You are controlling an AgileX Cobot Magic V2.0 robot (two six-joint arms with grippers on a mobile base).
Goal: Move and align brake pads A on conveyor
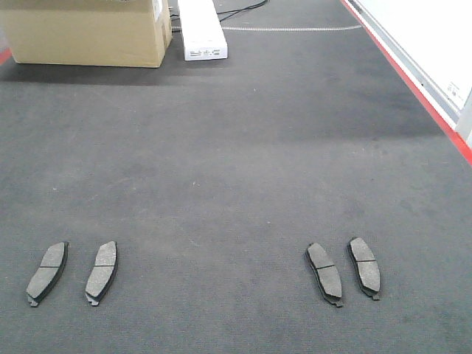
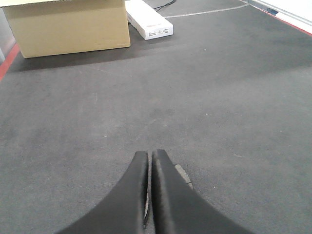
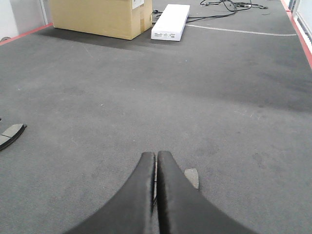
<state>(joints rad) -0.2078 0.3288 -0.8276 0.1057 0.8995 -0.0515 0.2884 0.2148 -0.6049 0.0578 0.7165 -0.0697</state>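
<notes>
We see four brake pads [image 1: 47, 273] lying flat on the conveyor [image 1: 236, 169] in two pairs set well apart, one pair per arm, we judge. Our left claw [image 2: 150, 161] hovers closed, a pad [image 2: 184, 174] peeking out just right of it. Our right claw [image 3: 156, 161] is likewise closed, a pad [image 3: 192, 177] just right of it.

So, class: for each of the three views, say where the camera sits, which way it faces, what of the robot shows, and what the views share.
Front view: raised, looking down the conveyor at four brake pads; no robot parts.
Left wrist: behind the shut left tool, facing forward; a pad edge peeks beside it.
Right wrist: behind the shut right tool, likewise.
Shared: cardboard box and white box at the far end.
</notes>
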